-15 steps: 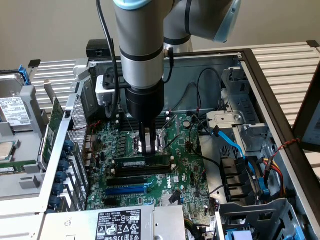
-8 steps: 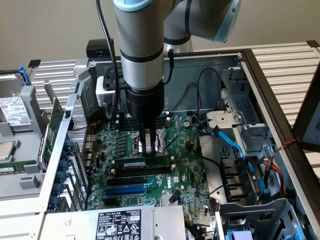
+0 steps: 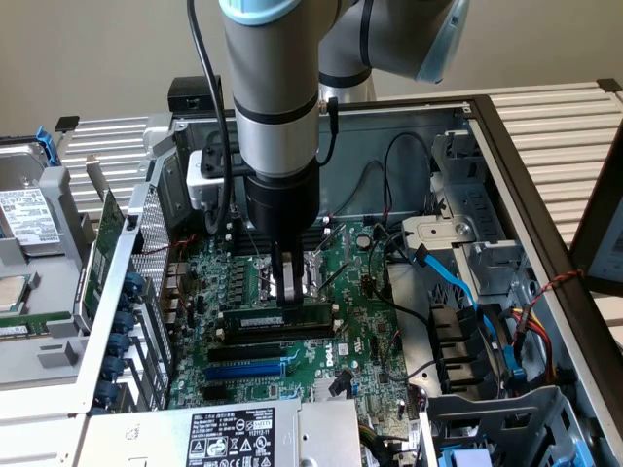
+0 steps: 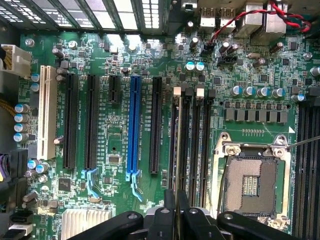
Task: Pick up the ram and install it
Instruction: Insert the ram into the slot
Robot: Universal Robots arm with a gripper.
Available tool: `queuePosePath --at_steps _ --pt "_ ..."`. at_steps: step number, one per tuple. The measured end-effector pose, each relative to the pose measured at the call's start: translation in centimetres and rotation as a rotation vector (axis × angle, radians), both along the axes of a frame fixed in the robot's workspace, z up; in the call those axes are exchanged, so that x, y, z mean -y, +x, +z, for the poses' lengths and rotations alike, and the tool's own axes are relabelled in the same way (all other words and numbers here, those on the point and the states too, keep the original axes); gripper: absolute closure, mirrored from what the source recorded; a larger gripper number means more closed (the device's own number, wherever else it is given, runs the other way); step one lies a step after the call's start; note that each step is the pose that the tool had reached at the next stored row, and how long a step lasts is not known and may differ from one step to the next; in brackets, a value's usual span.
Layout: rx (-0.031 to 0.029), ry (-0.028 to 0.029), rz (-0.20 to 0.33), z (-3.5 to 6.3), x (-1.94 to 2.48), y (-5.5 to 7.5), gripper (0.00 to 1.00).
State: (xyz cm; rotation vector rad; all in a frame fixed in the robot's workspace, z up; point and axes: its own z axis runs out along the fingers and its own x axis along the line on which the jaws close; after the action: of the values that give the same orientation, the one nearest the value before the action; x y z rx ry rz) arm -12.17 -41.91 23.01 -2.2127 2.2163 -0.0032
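While the gripper [image 3: 289, 294] [image 4: 176, 220] stood straight down over the motherboard [image 3: 360, 336], you had its two fingers [image 4: 184, 214] drawn almost together, pinched on the top edge of the ram [image 3: 263, 320] [image 4: 176, 150]. The thin green stick filled the narrow gap between them. It stood on its long edge directly beneath the hand, running out both ways from the grip and in line with a black memory slot. Whether it was pressed fully home could not be told.

Just beside the hand, on one flank of the ram, lay the other memory slots [image 4: 199, 145], parallel to it. Beyond them sat the open CPU socket [image 4: 255, 182] with its metal frame. On the other flank of the hand ran a black expansion slot [image 4: 156, 125], then the blue expansion slot [image 3: 245, 370] [image 4: 133, 125]. Farther out on that side lay a long white slot [image 4: 46, 112].

In the exterior view, well away from the hand, a labelled power supply [image 3: 234, 433] lay at the near edge of the case [image 3: 409, 126]. A blue cable [image 3: 458, 282] curved through the drive bay toward the exterior view's right.
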Motion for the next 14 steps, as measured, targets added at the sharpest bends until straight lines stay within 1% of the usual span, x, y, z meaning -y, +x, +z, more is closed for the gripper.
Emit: queuePosePath --at_steps 9,14 --pt "0.0016 0.0001 0.000 -0.17 0.00 -0.08 0.87" --pt "0.0057 0.0003 0.000 -0.19 0.02 -0.18 0.87"
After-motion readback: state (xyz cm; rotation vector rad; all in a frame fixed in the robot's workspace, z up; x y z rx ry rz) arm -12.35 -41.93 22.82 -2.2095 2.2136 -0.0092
